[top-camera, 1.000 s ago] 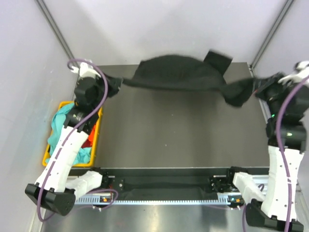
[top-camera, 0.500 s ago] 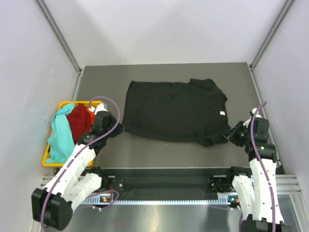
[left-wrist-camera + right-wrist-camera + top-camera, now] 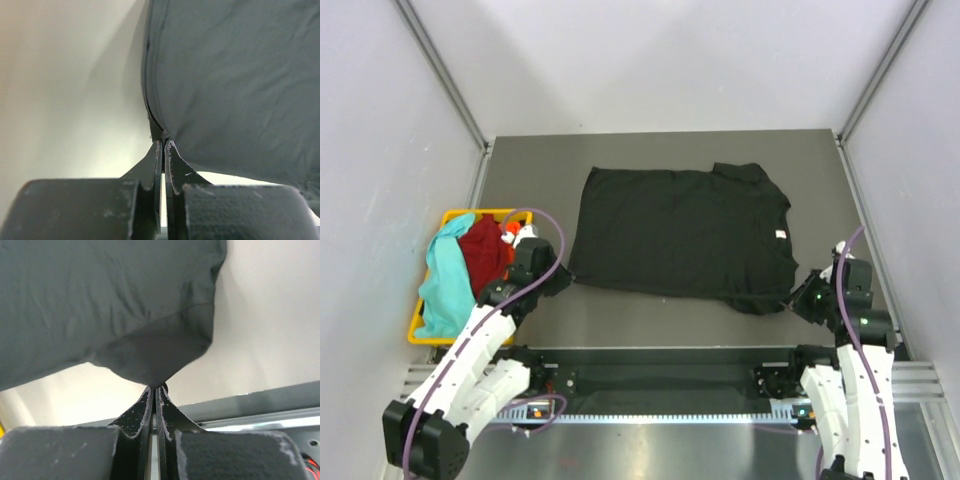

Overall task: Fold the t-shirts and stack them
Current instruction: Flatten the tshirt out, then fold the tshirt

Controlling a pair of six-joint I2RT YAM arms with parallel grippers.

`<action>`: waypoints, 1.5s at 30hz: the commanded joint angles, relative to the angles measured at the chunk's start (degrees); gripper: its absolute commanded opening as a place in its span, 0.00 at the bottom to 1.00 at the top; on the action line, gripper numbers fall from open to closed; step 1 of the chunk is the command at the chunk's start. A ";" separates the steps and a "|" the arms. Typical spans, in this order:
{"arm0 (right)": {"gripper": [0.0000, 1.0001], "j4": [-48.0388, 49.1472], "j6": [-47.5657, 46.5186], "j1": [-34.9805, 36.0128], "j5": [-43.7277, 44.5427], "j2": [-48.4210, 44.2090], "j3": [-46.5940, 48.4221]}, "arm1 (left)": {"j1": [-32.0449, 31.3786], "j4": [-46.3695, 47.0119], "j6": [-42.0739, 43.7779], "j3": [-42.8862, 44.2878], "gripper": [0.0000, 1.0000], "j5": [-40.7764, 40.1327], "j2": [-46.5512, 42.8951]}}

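Observation:
The black t-shirt [image 3: 680, 235] lies partly on the dark table, its near edge held up and its small white label [image 3: 780, 235] near the right edge. My left gripper [image 3: 563, 277] is shut on the shirt's near-left corner, seen in the left wrist view [image 3: 163, 141] with the black cloth [image 3: 235, 85] stretching away. My right gripper [image 3: 796, 298] is shut on the near-right corner, seen in the right wrist view [image 3: 156, 386] under the black cloth [image 3: 100, 305]. A teal t-shirt [image 3: 442, 280], a red one [image 3: 482, 255] and a bit of an orange one [image 3: 509, 238] lie in the basket.
The yellow plastic basket [image 3: 418, 330] stands at the table's left edge beside my left arm. A metal rail [image 3: 660, 355] runs along the near edge. Grey walls close in the left, right and back sides.
The shirt was held stretched in the air at the back a second ago; now its far part lies on the table, its near edge still held up. Both grippers have come down and toward the near edge, still holding the corners.

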 commanded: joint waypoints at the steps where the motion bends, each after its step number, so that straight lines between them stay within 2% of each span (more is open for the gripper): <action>1: 0.00 -4.95 -0.18 1.53 4.20 -2.84 4.07 | -0.70 -4.50 -0.74 0.76 0.00 -3.64 -1.79; 4: 0.00 -4.52 0.68 1.71 4.83 -3.63 3.81 | -0.96 -6.01 -0.91 1.29 0.00 -3.67 -0.56; 7: 0.00 0.39 2.44 1.62 3.69 -2.15 2.41 | -0.96 -3.38 -1.35 1.73 0.00 -2.87 0.67; 10: 0.00 9.33 3.76 1.71 2.38 2.77 1.26 | -0.96 3.29 -1.71 1.12 0.00 -0.60 3.04; 13: 0.00 13.75 3.25 1.97 2.54 9.00 2.13 | -0.96 6.64 -2.23 2.43 0.00 0.21 8.74; 16: 0.00 18.58 1.49 2.06 5.26 15.77 4.67 | -0.87 8.14 -1.45 5.15 0.00 -2.08 15.95; 21: 0.00 22.19 -1.85 2.06 5.71 26.75 10.47 | -0.87 6.74 1.54 14.99 0.00 -6.46 27.02; 27: 0.00 24.05 -4.49 2.06 9.31 34.76 13.73 | -0.61 5.60 2.60 23.69 0.00 -11.75 37.30; 39: 0.00 29.14 -5.89 2.33 7.21 41.27 17.43 | -0.17 6.74 3.04 28.18 0.00 -15.00 44.08; 45: 0.00 30.73 -9.32 5.49 7.73 46.19 21.11 | 0.00 7.62 2.95 28.98 0.00 -15.62 45.67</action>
